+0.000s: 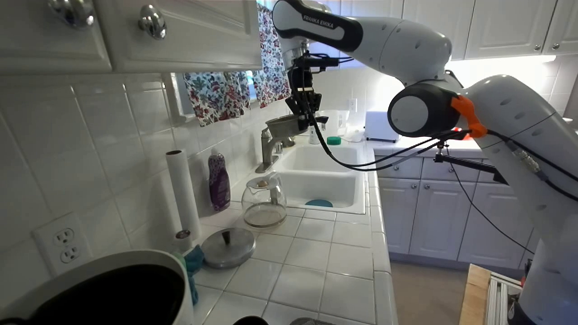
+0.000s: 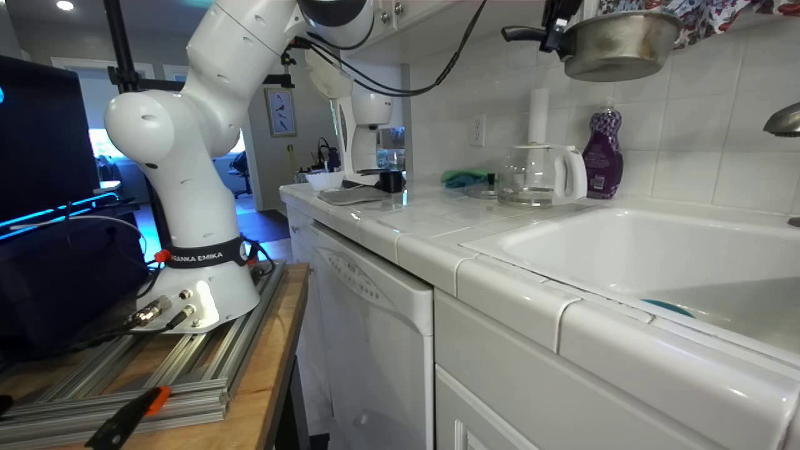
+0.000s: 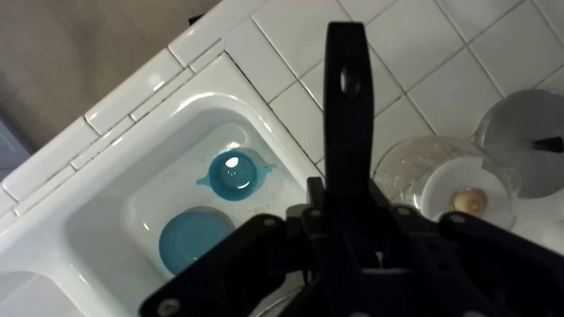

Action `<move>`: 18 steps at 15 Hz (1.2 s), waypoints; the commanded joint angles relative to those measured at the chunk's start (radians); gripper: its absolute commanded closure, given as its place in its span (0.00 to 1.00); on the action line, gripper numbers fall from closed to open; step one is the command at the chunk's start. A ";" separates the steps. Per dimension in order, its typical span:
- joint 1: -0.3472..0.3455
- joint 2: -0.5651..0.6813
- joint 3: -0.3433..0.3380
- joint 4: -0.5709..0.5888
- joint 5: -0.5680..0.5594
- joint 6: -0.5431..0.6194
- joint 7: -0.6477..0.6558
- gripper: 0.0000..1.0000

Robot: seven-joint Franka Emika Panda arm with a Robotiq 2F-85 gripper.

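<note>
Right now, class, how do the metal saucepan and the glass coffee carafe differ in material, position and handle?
The saucepan is opaque, stained metal, while the coffee carafe is clear glass. The saucepan hangs in the air, gripped by the fingers; the carafe stands on the tiled countertop. The saucepan's handle is black and straight, the carafe's handle white and curved. Both are vessels with a side handle.

Mounted upright at the base (image 2: 219, 294), bent at the black-capped elbow (image 1: 426, 110) and extended outward along the white forearm (image 1: 388, 43). Directed downward at the wrist (image 1: 286, 19) and terminated by a black gripper (image 1: 305, 118), suspended high, with fingers (image 2: 552, 39) clamped in a grip.
</note>
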 commanded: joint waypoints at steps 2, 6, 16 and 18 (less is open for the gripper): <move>0.002 -0.059 -0.019 0.000 -0.033 -0.105 -0.070 0.94; -0.005 -0.046 -0.004 0.002 0.002 -0.058 -0.055 0.94; 0.017 0.008 0.005 0.020 -0.002 -0.054 -0.043 0.77; 0.017 0.001 0.005 0.009 -0.002 -0.048 -0.043 0.77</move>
